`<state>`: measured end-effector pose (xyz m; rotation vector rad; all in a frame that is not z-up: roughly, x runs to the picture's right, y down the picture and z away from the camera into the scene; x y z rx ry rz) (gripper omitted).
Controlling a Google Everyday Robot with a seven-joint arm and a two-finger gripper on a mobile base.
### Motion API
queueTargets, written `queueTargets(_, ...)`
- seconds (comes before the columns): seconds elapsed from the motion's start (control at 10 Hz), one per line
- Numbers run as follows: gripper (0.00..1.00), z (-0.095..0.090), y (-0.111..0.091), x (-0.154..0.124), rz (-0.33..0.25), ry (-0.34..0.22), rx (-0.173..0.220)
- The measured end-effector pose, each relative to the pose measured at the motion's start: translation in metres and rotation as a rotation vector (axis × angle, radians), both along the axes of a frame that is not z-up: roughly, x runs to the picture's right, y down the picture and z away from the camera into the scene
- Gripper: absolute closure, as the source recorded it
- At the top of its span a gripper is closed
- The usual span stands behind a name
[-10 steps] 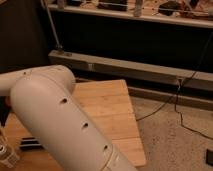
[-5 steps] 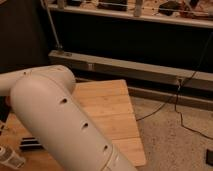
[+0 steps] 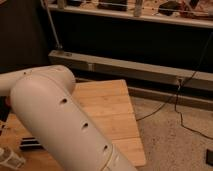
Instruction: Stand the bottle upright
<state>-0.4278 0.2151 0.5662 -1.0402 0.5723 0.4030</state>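
The bottle [image 3: 7,159], clear with ribbed sides, shows only in part at the bottom left corner, on the wooden table [image 3: 112,112]. I cannot tell whether it lies or stands. My big white arm [image 3: 60,120] fills the lower left and crosses the table in front of the camera. My gripper is out of view, hidden beyond the arm at the left edge.
A flat black ridged bar [image 3: 30,143] lies on the table just right of the bottle, partly under the arm. A grey metal rail [image 3: 130,69] and dark shelving stand behind the table. Cables [image 3: 172,102] run over the speckled floor at right.
Hardly anything moved. The arm holds nearly the same place, and the visible part of the bottle reaches slightly farther right, away from the corner.
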Motion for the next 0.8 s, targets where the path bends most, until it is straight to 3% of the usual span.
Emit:
queueTargets(0.2, 0.2, 0.003, 0.0, -0.004, 0.022, -0.004, 0.014)
queueTargets(0.6, 0.2, 0.015, -0.005, -0.042, 0.151, -0.044, 0.139)
queueTargets(0.8, 0.2, 0.015, -0.005, -0.042, 0.161, -0.04, 0.147)
